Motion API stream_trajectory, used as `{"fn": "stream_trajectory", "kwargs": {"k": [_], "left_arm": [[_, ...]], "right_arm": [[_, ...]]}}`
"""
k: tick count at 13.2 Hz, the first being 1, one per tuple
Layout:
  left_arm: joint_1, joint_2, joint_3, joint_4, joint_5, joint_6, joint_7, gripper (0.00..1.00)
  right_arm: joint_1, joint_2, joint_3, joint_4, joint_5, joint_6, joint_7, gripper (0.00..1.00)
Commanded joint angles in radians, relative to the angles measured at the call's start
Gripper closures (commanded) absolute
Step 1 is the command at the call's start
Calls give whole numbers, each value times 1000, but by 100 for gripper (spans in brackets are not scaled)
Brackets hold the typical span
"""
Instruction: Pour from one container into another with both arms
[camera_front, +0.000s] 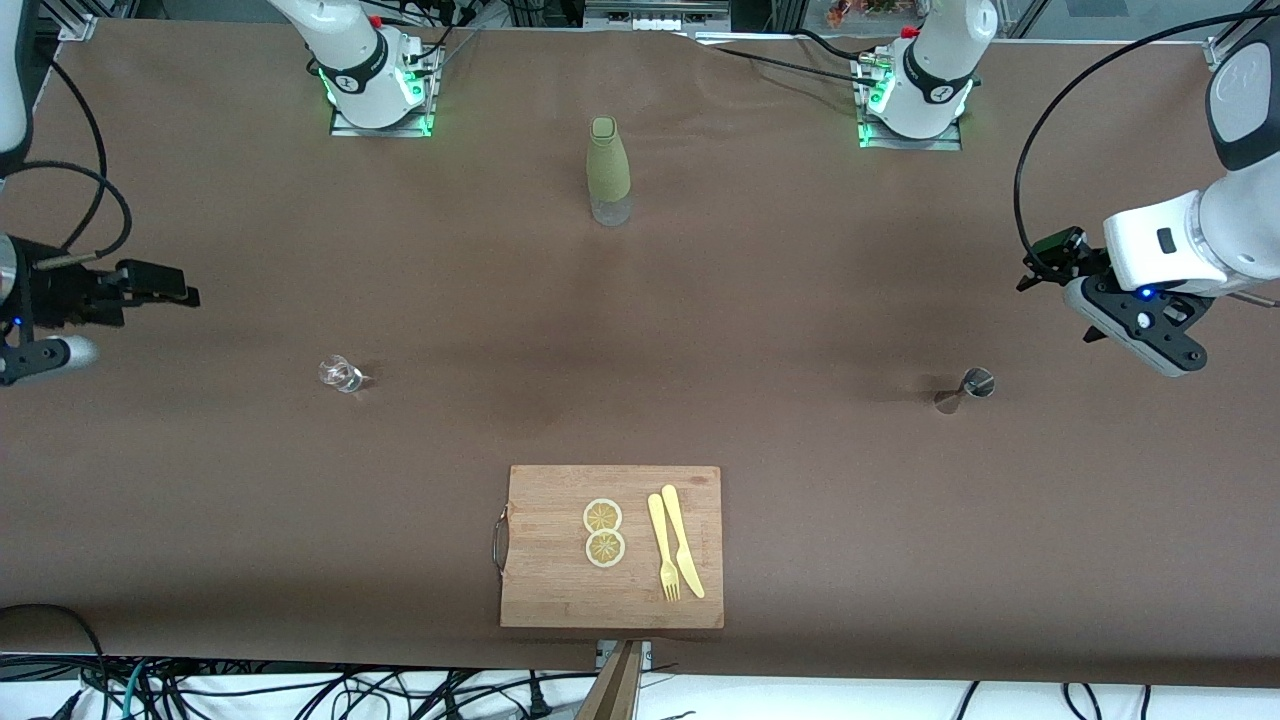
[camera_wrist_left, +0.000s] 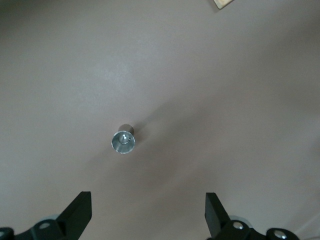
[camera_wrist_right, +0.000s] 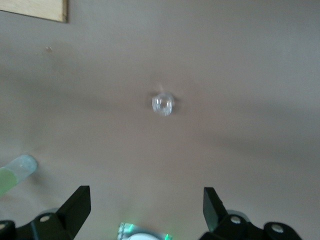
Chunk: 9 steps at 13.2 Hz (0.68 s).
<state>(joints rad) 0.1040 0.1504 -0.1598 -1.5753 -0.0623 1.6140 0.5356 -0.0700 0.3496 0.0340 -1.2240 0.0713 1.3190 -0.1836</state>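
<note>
Hanging with spread, empty fingers, the left gripper (camera_wrist_left: 148, 215) is over the table (camera_front: 800, 300) near the jigger (camera_front: 977, 381), middle right in the front view. The right gripper (camera_wrist_right: 146, 212), also spread, hangs near the glass (camera_front: 340, 373), middle left. The bottle (camera_front: 608, 170) stands at top center.

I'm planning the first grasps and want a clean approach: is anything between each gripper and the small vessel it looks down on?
Nothing visible. Only bare brown table lies between the open left gripper and the metal jigger, and between the open right gripper and the small glass.
</note>
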Motion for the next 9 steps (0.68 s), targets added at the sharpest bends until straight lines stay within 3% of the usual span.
{"fn": "stream_trajectory", "kwargs": {"k": [1,5,9], "left_arm": [[23,-81,-18,-48,44,-52,-97,0],[25,-209,-21,-140,73,-66,-276,0],[23,-224,-46,-126,133,-91,-503,0]], "right_arm": [[-11,-87,0,-86,-42,-56,111,0],[-1,-179,0,-195,-56,-55,115,0],[49,-205,-14,-200,-111,12,111,0]]}}
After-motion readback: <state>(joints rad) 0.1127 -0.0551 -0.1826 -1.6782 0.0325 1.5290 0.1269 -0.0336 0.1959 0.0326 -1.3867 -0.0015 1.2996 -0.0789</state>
